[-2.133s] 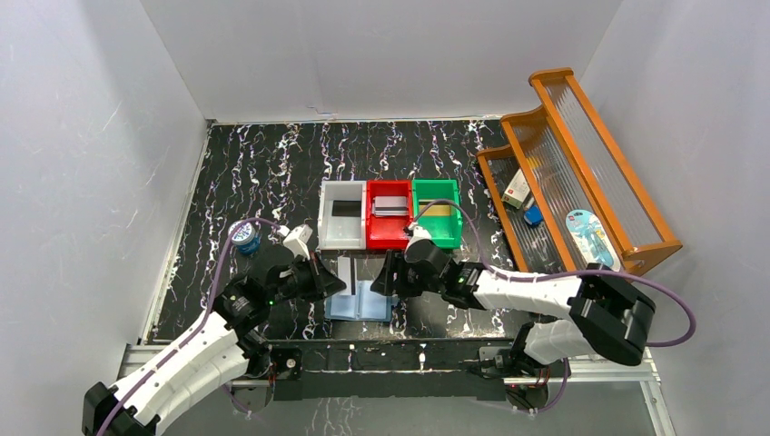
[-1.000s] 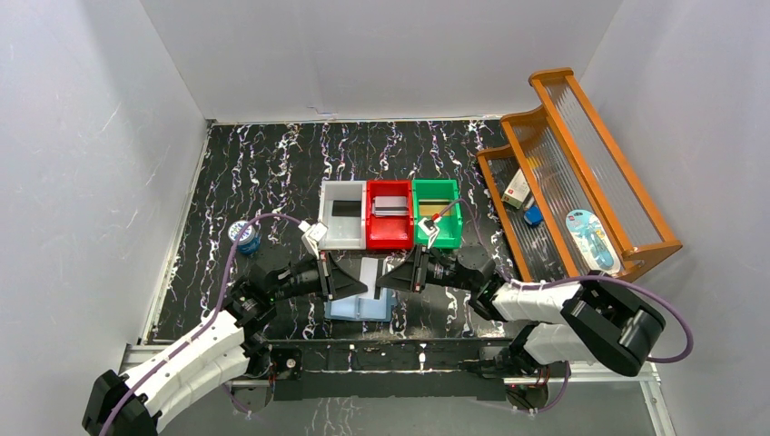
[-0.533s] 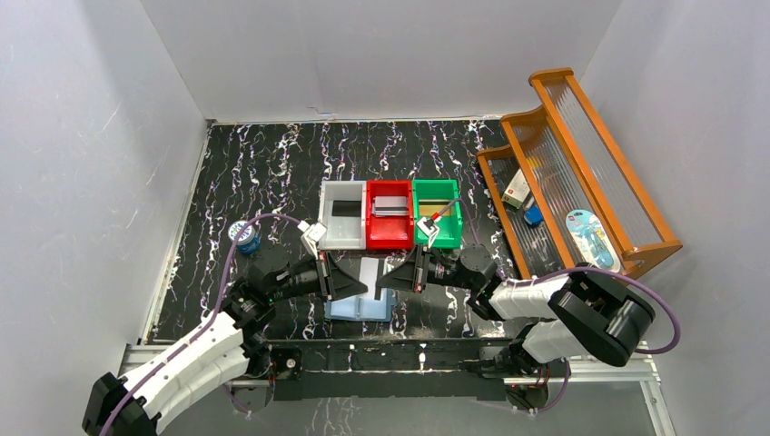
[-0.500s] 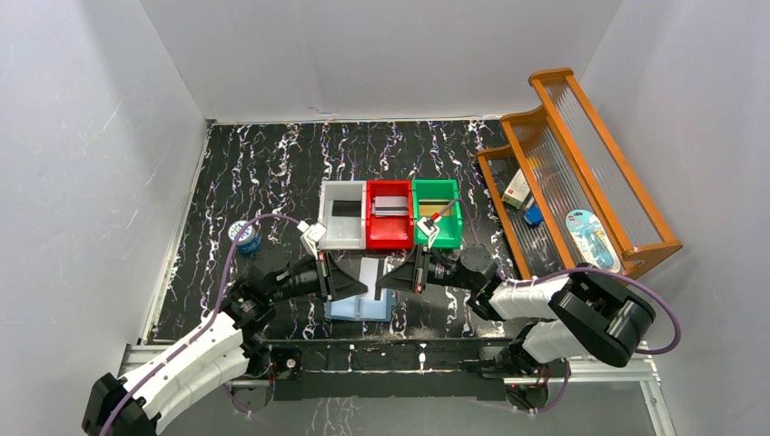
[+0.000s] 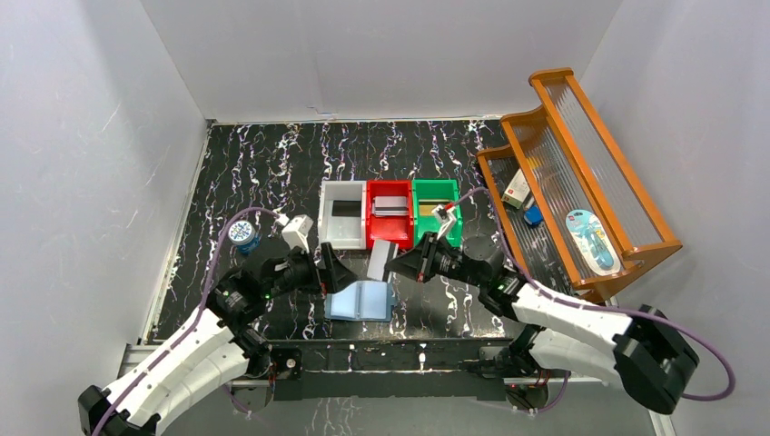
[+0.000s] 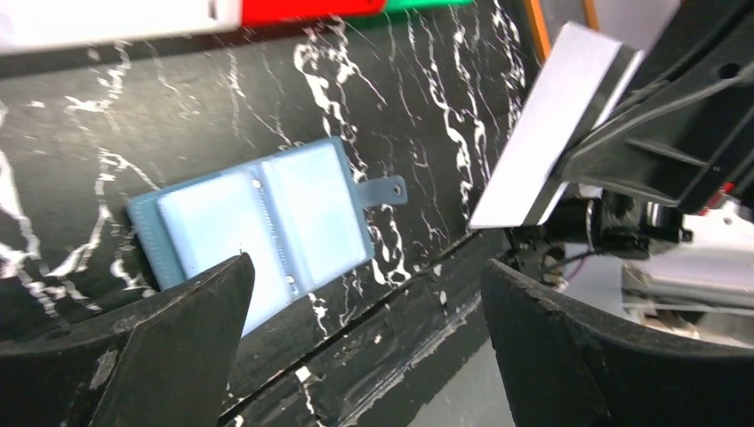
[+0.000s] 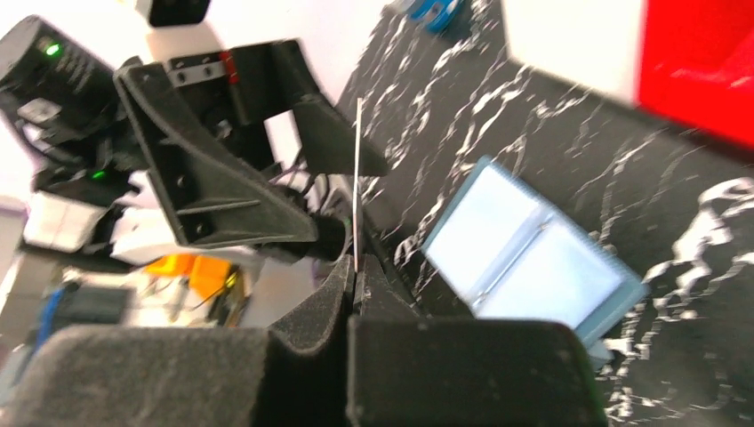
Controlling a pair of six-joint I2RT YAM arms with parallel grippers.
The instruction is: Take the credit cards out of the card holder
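The card holder (image 5: 360,301) lies open on the dark marbled table, pale blue inside, with its snap tab to the right. It shows again in the left wrist view (image 6: 258,222) and the right wrist view (image 7: 533,258). My right gripper (image 5: 394,264) (image 7: 356,276) is shut on the right edge of a pale grey credit card (image 5: 378,261) (image 6: 556,124) with a black stripe, holding it tilted, face up, above the holder's far right corner. My left gripper (image 5: 334,271) (image 6: 364,356) stands wide open to the card's left and touches nothing. A black card (image 5: 345,208) lies in the white bin.
Three bins stand in a row behind the holder: white (image 5: 329,227), red (image 5: 390,238) with a grey card in it, and green (image 5: 451,227). A round blue tin (image 5: 242,233) sits at the left. A wooden rack (image 5: 581,163) with small items fills the right side.
My left gripper has let go of the grey card and opened wide. The right gripper closed on the card and now holds it alone, slightly farther back.
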